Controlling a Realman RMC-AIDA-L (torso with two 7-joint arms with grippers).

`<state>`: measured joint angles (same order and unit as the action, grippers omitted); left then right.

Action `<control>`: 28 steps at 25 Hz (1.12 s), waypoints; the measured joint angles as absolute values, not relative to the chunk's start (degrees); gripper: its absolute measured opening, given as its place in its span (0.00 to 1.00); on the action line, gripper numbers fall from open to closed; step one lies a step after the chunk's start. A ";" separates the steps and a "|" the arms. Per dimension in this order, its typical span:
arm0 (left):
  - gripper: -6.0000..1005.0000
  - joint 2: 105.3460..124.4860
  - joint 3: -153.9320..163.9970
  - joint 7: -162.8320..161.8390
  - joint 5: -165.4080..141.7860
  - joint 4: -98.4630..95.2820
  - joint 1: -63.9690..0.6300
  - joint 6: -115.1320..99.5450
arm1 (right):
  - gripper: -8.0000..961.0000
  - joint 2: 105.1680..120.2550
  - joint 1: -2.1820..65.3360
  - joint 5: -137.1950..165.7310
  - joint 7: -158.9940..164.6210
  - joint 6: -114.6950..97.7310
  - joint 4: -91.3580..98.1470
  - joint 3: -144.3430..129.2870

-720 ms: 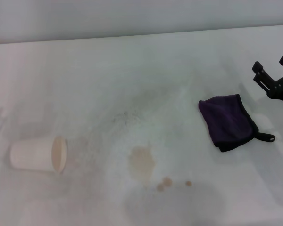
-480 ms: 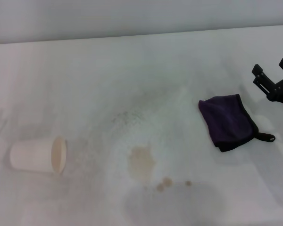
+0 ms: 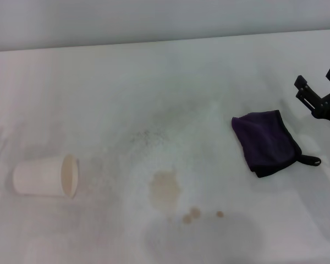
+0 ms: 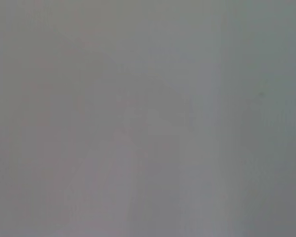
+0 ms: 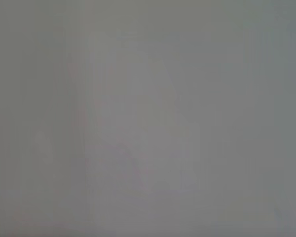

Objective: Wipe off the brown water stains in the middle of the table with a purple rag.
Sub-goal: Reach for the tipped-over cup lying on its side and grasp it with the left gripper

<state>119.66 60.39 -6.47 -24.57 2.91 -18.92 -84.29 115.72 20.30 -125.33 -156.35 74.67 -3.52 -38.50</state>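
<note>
The purple rag (image 3: 265, 143) lies folded on the white table (image 3: 154, 82) at the right, its black loop toward the near right. The brown water stains (image 3: 165, 190) are a tan blotch near the table's middle, with small darker droplets (image 3: 193, 213) just to its near right. My right gripper (image 3: 318, 83) is at the right edge, above and beyond the rag's far right corner, apart from it, with its two black fingers spread open and empty. My left gripper is out of view. Both wrist views show only plain grey.
A white paper cup (image 3: 44, 176) lies on its side at the near left, mouth toward the stains. Sparse dark speckles (image 3: 146, 136) dot the table beyond the blotch. The table's far edge (image 3: 165, 41) meets a grey wall.
The paper cup has rolled slightly. The right gripper has shifted very little, a touch down and right. The rag and stains have not moved.
</note>
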 joint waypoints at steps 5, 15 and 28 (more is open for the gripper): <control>0.89 118.44 62.28 -15.99 -26.06 1.00 -19.89 -83.22 | 0.88 115.64 20.31 -125.33 -156.35 72.97 -3.23 -38.41; 0.89 115.35 68.16 -34.02 -33.15 -11.94 -19.27 -75.14 | 0.88 115.50 21.27 -125.33 -156.37 71.65 -2.14 -38.27; 0.89 111.51 66.91 -74.45 -72.67 -44.83 -14.71 -64.03 | 0.88 115.57 21.74 -125.33 -156.36 69.75 -0.73 -38.43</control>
<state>111.51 66.91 -74.45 -72.67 -44.83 -14.71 -64.03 115.57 21.74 -125.33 -156.36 69.75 -0.73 -38.43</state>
